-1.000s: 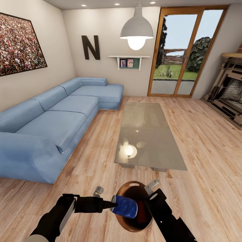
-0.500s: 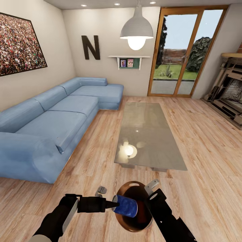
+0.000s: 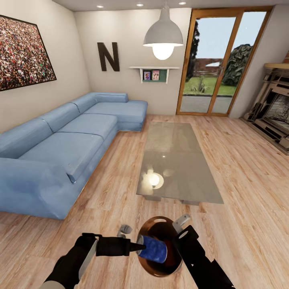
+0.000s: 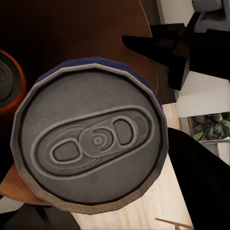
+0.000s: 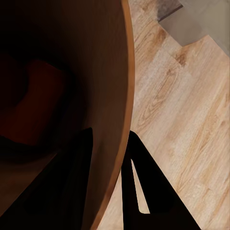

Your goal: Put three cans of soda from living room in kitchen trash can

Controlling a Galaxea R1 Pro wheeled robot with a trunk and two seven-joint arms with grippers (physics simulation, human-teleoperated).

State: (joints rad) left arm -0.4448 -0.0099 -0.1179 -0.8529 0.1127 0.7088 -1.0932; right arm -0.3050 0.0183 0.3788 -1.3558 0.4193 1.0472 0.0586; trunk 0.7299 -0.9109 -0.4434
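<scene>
My left claw (image 3: 138, 245) grips dark blue soda can (image 3: 154, 249) sideways over copper-brown bin (image 3: 158, 221); right claw (image 5: 109, 143) pinches bin rim. Centre can over bin mouth, lower, then release.

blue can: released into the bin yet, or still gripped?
Still gripped: the left gripper holds the blue can on its side above the trash can opening.

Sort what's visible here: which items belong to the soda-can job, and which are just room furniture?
Job:
- blue can, held by the left gripper over the bin
- orange can, already inside
- trash can, its rim pinched by the right gripper

Lying about:
- sofa
- glass table
- pendant lamp
- fireplace
</scene>
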